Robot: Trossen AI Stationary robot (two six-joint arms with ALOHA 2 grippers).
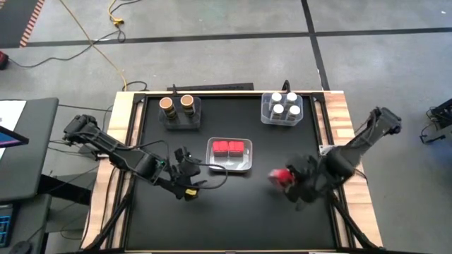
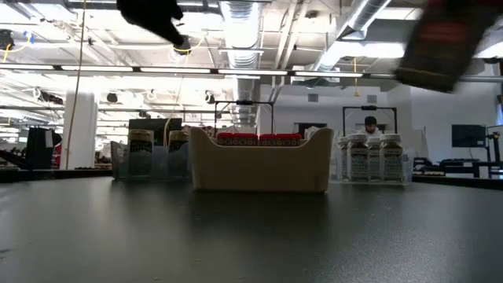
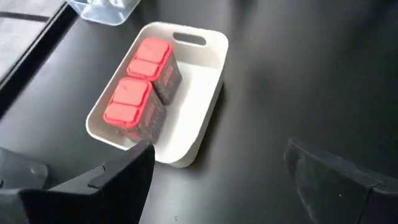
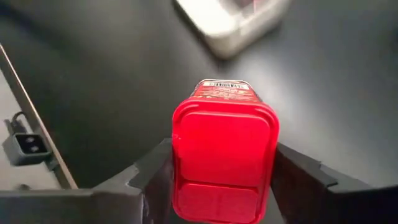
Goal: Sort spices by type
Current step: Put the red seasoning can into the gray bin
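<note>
- Gripping the red blocky plastic spice container [image 4: 224,158], your right gripper [image 1: 291,180] has its jaws clamped on its sides, above the worktop [image 1: 233,219] toward its right edge.
- Your left gripper [image 1: 185,171] waits with jaws apart, near the left edge, just beside the white rectangular tray [image 1: 229,166] with two red containers [image 1: 229,147].

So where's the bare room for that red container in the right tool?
Free: the white tray strip beside its two red containers, and the table's near half. Crowded: the back row trays. The right tool grips the red container.

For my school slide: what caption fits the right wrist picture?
The right gripper holds a red spice box above the black table.
</note>
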